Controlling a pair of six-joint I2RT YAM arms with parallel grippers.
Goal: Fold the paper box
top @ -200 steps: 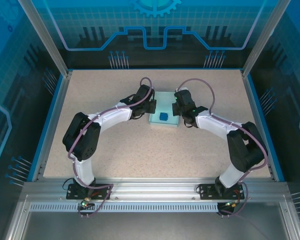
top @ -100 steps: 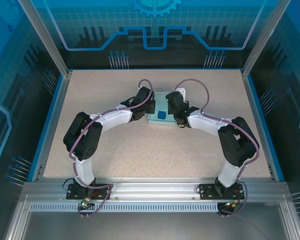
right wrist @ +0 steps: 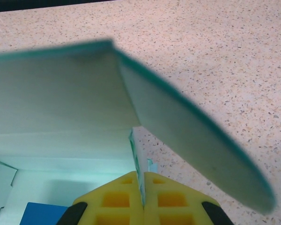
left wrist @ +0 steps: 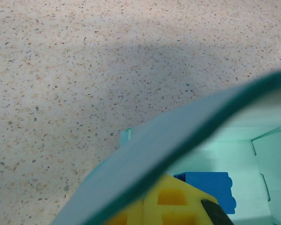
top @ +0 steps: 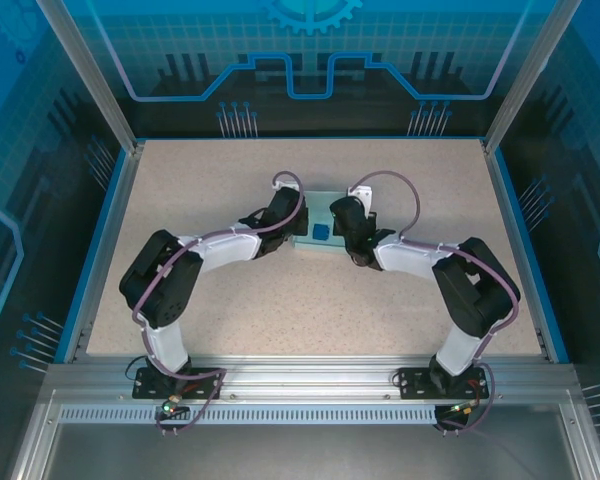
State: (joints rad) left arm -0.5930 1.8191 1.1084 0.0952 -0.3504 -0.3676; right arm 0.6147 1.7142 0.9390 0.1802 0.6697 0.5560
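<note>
Speckled table (top: 230, 290), arms reaching in from the near edge. Box (top: 321, 210) sits mid-table toward the far side, between the wrists. Left gripper (left wrist: 144, 208) is clenched on its left wall and right gripper (right wrist: 144, 190) on its right wall, yellow pads pinching card, probably to raise both walls along their creases. Cube (top: 321, 232) lies on the box floor.
</note>
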